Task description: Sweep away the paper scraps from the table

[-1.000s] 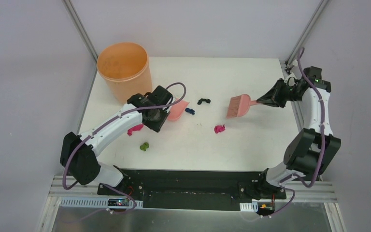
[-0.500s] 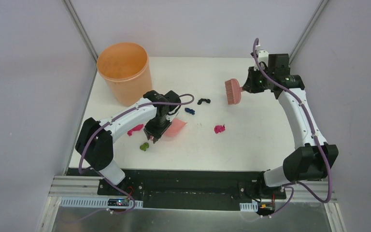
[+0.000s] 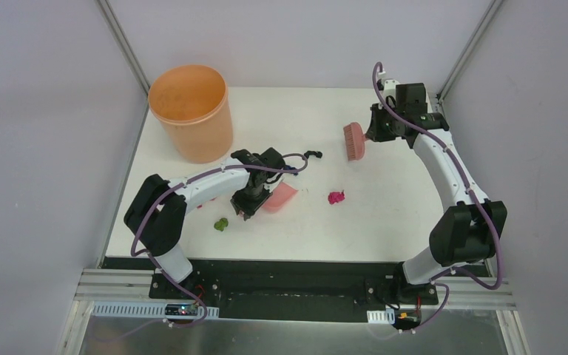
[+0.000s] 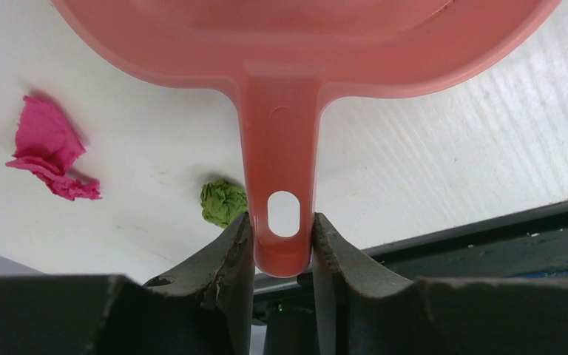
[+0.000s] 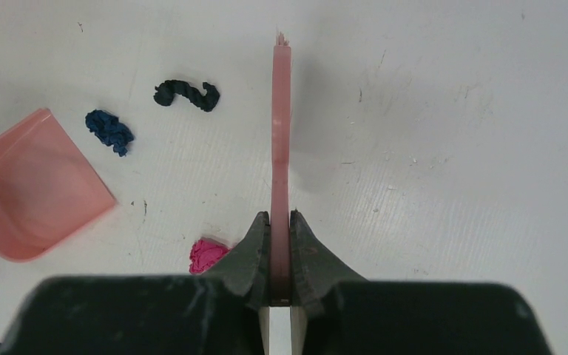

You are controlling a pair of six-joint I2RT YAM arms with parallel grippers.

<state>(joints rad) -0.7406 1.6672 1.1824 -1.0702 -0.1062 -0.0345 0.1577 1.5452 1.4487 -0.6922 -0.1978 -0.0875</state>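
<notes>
Five scraps on the table [image 3: 384, 214]: green scrap [image 3: 222, 223], black scrap [image 3: 312, 155], blue scrap [image 5: 109, 131], mid magenta scrap [image 3: 336, 197], left magenta scrap [image 4: 48, 151]; only the top view holds all five.
Clock: 12 is the table's far edge in the top view.
Left gripper [image 4: 282, 244]: its fingers pinch the end of the pan [image 3: 279, 198] handle, one on each side of the hang hole. Only the left wrist view shows this; in the top view the wrist hides the grip.
Right gripper [image 5: 280, 237]: pressed together on the thin handle of the brush [image 3: 353, 142]. The right wrist view sees the brush edge-on as a narrow strip; the top view shows its bristle head at 2 o'clock.
Pan: just toward 7 o'clock from the table's middle, reaching from the left gripper toward 3 o'clock.
Green scrap: at 7 o'clock, next to the pan handle.
Left magenta scrap: at 11 o'clock from the green scrap. Plain in the left wrist view; almost hidden under the forearm from above.
Mid magenta scrap: at 3 o'clock from the pan, apart from it.
Black scrap: at 1 o'clock from the pan.
Blue scrap: between black scrap and pan in the right wrist view; partly hidden from above.
Bucket [image 3: 192, 111]: orange, upright at 10 o'clock, top view only.
</notes>
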